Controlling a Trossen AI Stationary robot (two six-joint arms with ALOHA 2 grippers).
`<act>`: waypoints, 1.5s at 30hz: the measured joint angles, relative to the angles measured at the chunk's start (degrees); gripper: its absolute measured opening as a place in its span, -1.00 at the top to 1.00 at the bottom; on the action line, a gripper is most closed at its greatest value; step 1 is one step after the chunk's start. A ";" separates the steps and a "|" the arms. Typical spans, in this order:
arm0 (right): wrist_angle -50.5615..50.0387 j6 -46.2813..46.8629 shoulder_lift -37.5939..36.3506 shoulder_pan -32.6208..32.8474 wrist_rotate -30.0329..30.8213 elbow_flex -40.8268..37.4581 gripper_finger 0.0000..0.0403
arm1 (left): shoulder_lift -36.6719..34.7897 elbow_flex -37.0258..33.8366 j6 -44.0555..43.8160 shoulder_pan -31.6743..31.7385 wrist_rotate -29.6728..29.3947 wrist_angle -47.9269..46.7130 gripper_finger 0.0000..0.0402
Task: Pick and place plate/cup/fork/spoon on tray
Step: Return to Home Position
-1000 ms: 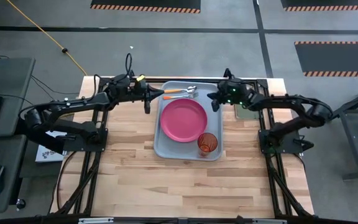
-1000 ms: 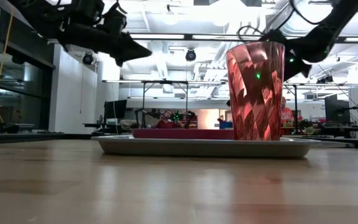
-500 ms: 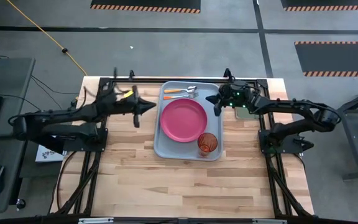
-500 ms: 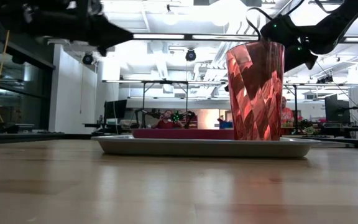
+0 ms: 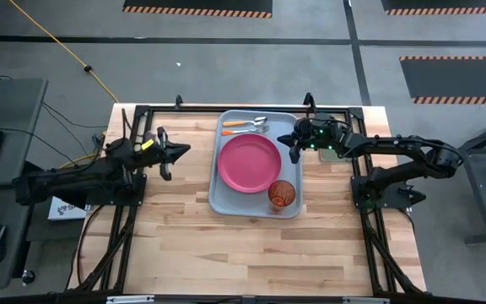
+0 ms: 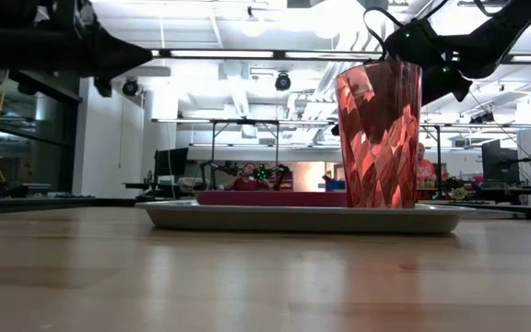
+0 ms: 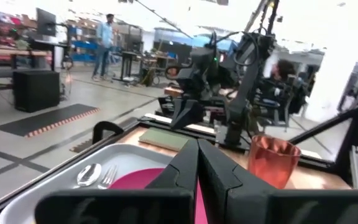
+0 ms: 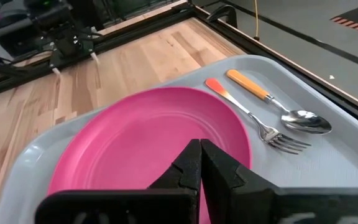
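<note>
the wooden counter (image 5: 251, 253) carries the grey tray (image 5: 226, 203). the pink plate (image 5: 249, 163) lies in the tray's middle. the left gripper (image 5: 175, 152) hangs well off the tray's left side, jaws pressed together, empty. the right gripper (image 5: 292, 143) hangs at the tray's right rim, jaws closed too, empty. the cup (image 5: 282, 195) stands in a right corner of the tray. the fork (image 5: 245, 130) and spoon (image 5: 245, 122) lie side by side at the tray's other end.

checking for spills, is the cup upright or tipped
Upright: the cup stands on its base on the tray, mouth up.
</note>
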 joint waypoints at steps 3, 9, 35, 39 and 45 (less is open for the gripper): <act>0.00 0.03 0.00 0.43 0.02 0.00 1.00 | -3.04 -2.33 -0.46 -2.59 -4.11 0.04 1.00; -0.37 -0.81 0.00 1.52 0.02 0.00 1.00 | -5.29 -4.96 -2.54 -10.22 -8.18 0.37 1.00; -18.21 -5.98 -22.85 2.19 -5.25 -2.26 1.00 | -14.86 -7.55 5.12 -21.49 -12.63 -6.51 1.00; -9.04 -2.42 -29.37 2.22 -6.40 -9.60 1.00 | -14.86 -7.55 5.17 -21.49 -14.29 -6.53 1.00; 3.68 3.96 -36.89 5.49 -2.68 -20.50 1.00 | -14.82 -7.55 5.13 -21.49 -14.47 -7.45 1.00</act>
